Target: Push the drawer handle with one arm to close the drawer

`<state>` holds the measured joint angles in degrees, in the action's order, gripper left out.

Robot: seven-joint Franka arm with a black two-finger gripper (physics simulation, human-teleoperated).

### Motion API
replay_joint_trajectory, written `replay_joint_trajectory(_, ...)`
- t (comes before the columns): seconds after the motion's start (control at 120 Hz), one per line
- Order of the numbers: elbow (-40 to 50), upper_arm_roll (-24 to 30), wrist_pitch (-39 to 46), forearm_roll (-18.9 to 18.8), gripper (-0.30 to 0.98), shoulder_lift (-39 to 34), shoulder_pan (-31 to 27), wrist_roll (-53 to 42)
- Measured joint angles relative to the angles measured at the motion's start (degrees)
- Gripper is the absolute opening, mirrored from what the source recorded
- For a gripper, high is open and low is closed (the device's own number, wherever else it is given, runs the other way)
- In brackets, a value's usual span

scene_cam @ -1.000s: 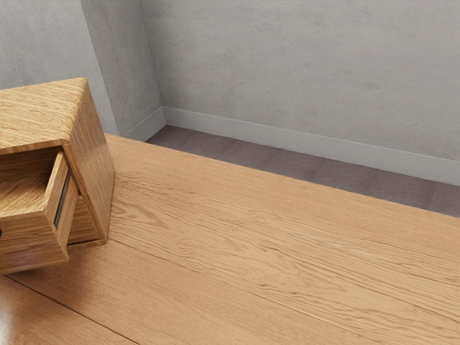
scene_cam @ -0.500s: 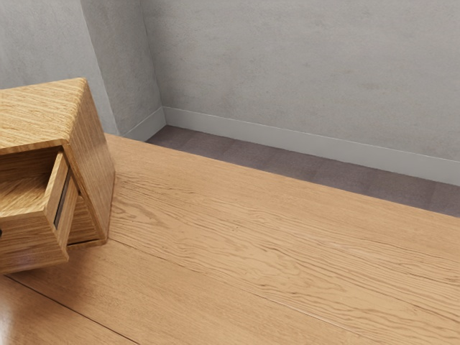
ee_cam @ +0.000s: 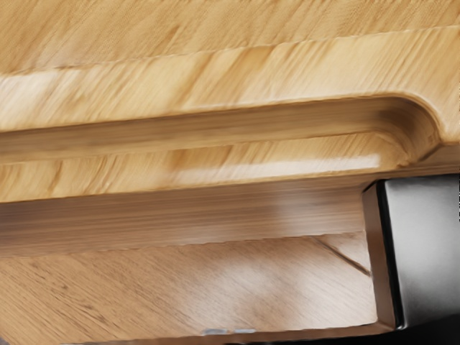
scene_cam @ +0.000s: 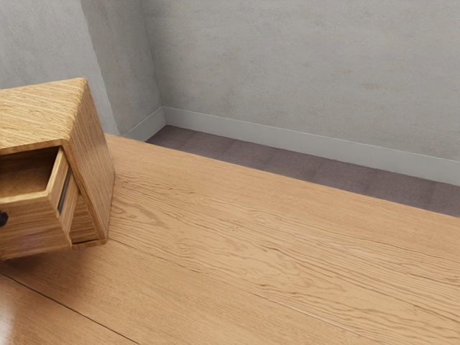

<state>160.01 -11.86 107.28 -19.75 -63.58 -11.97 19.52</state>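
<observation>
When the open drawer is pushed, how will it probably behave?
The drawer should be stiff, having wooden walls. The dark strip along its side looks like a rail, so it probably slides straight. The cabinet stands on the table and might shift if pushed hard.

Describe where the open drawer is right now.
The drawer sticks out from the front of the wooden cabinet, at the exterior view's left edge, above the tabletop.

The robot's hand is close to the cabinet point(scene_cam: 43, 115), angled down toward it; whether the claw is open or closed cannot be told.
</observation>
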Motion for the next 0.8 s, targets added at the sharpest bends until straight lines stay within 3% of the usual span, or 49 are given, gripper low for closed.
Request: replay_joint_trajectory(0.8, -6.7, -0.7, 12.6, -0.2, -0.10, 15.9, -3.5, -6.1)
